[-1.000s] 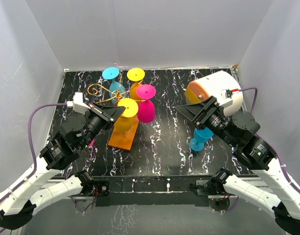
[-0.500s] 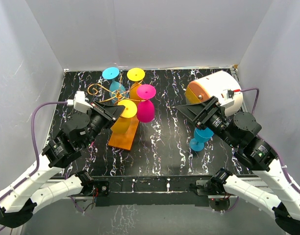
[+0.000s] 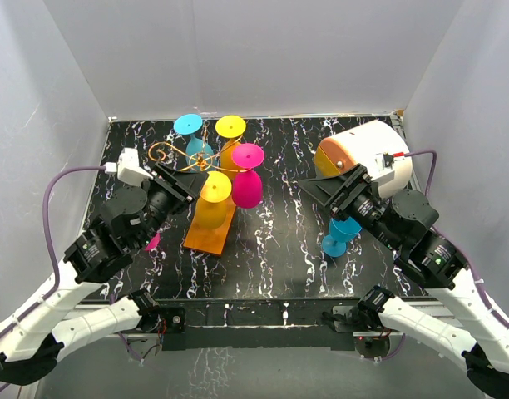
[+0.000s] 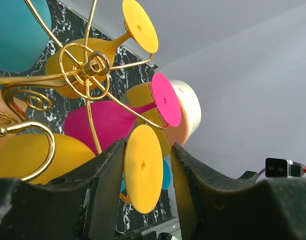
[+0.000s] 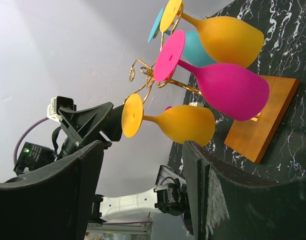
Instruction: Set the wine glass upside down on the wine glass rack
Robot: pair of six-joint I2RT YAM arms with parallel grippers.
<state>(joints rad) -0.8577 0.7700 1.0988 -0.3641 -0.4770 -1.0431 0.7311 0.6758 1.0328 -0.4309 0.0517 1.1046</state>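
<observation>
Change: left gripper (image 4: 147, 150) fingers had just come apart, letting go of the yellow wine glass (image 3: 208, 209) | Meaning: glass probably hung, job nearly done | Glass: upside down, tilted, round foot up between the loose fingers, on near side of wine glass rack (image 3: 206, 239) | Right gripper (image 3: 317, 187): fingers wide, held nothing

left gripper (image 4: 148, 146) opened, yellow wine glass (image 3: 210, 205) still between its fingers

We find open counter (image 3: 279, 241) between the laden wine glass rack (image 3: 210, 238) and the blue glass (image 3: 341, 234); the drum (image 3: 367, 154) blocks the back right.
</observation>
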